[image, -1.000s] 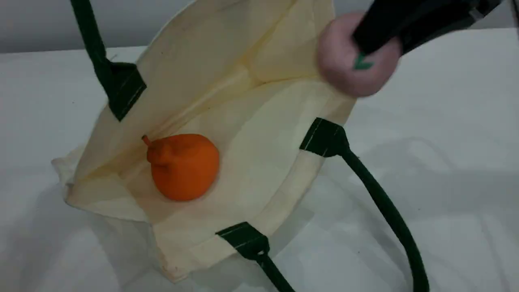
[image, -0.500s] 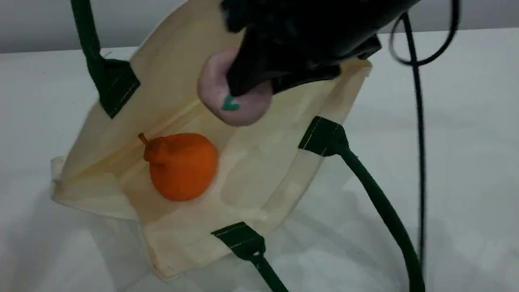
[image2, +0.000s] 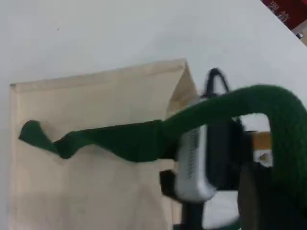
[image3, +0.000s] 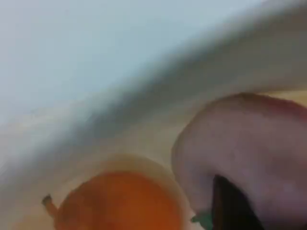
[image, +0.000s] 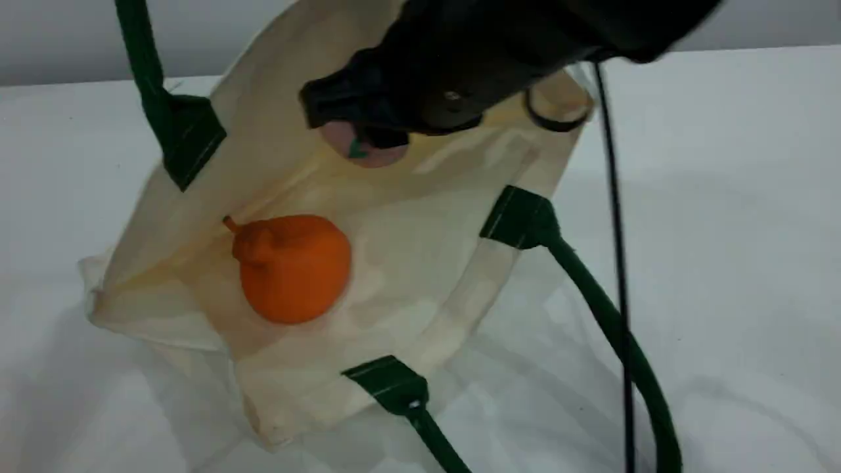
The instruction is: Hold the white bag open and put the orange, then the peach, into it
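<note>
Cream canvas fills the middle of the scene view: the white bag (image: 407, 217) lies on the white table (image: 723, 197) with its mouth gaping toward the camera, one side pulled up toward the upper left of the frame by a dark green rope handle (image: 141, 59) that runs out of the top edge. The other handle (image: 604, 315) trails loose from its green tab down to the lower right of the frame. Inside the bag, left of centre, the orange (image: 289, 266) rests on the cloth with its knobby neck and stem pointing to the upper left. Above it, in the upper middle of the frame, the black right gripper (image: 368, 141) reaches into the open mouth with its jaws clamped on the peach (image: 368, 152), of which only a pink sliver and the green leaf mark show beneath the dark body. A thin black cable (image: 617, 263) hangs from that arm down the right of the frame. In the right wrist view, much blurred, the peach (image3: 249, 148) bulks at the right with a dark fingertip (image3: 230, 206) against it, and the orange (image3: 117, 201) sits low at centre. The left wrist view shows the bag's outer side (image2: 91, 143) and the green handle (image2: 230, 108) arching across to the right edge; the left gripper's tips are not clear there, but its jaws are together on that handle.
</note>
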